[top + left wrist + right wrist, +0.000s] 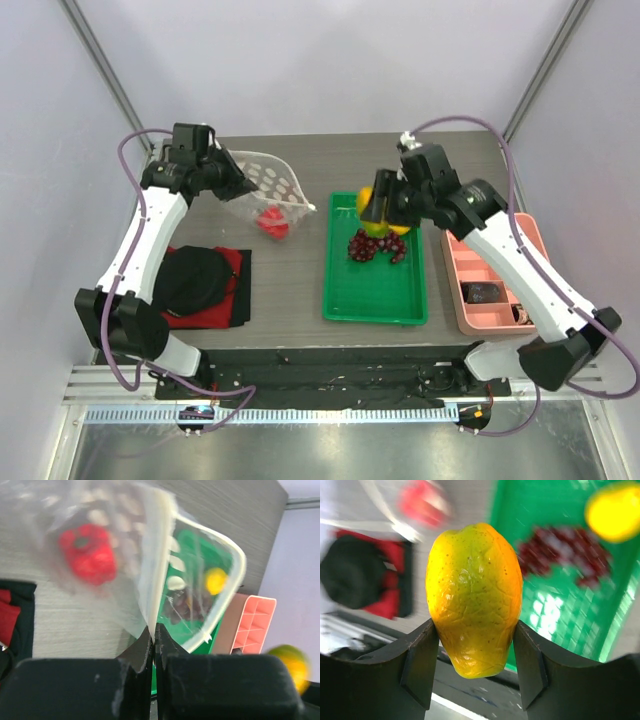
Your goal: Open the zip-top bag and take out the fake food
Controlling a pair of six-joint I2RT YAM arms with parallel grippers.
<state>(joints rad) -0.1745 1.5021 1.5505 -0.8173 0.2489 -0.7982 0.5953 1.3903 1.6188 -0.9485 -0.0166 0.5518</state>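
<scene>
My left gripper [237, 186] [153, 630] is shut on the zip strip edge of the clear polka-dot zip-top bag [268, 178] [150, 555] and holds it up with its mouth open. A glossy red piece [272, 223] [87, 555] shows blurred through the plastic; I cannot tell if it is inside the bag or on the table. My right gripper [378, 208] [474, 635] is shut on a yellow-green fruit piece [365, 203] [472, 595], held above the green tray [375, 315]. A dark red grape cluster [375, 247] [565, 560] and another yellow piece [401, 230] [615, 510] lie in the tray.
A salmon divided bin [500, 255] [252, 622] stands right of the green tray and holds small dark lumps [485, 293]. A black object [192, 278] lies on a red cloth [232, 265] at the front left. The table's front edge runs below the tray.
</scene>
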